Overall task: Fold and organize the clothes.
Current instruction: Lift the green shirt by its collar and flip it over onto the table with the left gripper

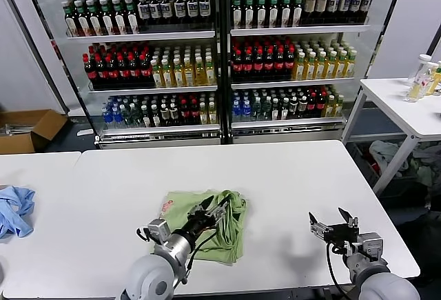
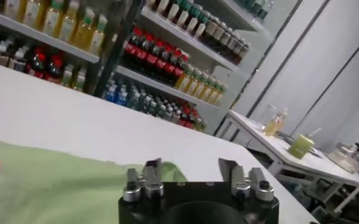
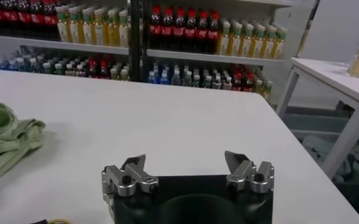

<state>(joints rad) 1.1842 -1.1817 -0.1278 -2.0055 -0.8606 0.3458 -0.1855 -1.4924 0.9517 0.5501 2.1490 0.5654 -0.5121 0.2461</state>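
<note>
Two grippers, one garment to fold, listed near to far.

1. Left gripper (image 1: pixel 210 207): at about 7 o'clock in the head view, reaching forward over the shirt. Fingers spread, nothing between them; the left wrist view shows an open gap with green cloth under and beside it. Whether the fingertips touch the fabric cannot be told.

2. Right gripper (image 1: pixel 333 221): at about 5 o'clock, over bare table (image 1: pixel 289 176), well apart from the shirt. Fingers spread, holding nothing. Appears to be waiting.

3. Polo shirt (image 1: pixel 224 234): light green, soft, lying near the table's middle, just toward the robot's edge. Already partly gathered, with a rumpled, doubled fold along its right side and a red print (image 1: pixel 167 207) showing at its left edge. The right wrist view catches the bunched hem at its margin.

4. Light blue garment (image 1: pixel 15 210): at 9 o'clock on the table's left edge, not part of the job.

5. Bottle shelves (image 1: pixel 220 58): at 12 o'clock, beyond the table.

6. Side table (image 1: pixel 406 110): at 2 o'clock, carrying bottles.

Handling note, as judgement: the fold looks part-done and uneven. The left gripper should pinch a single clean edge, not the bunched layers, lift low, and draw the cloth flat across so the layers stack squarely; soft fabric will slump if raised high.
</note>
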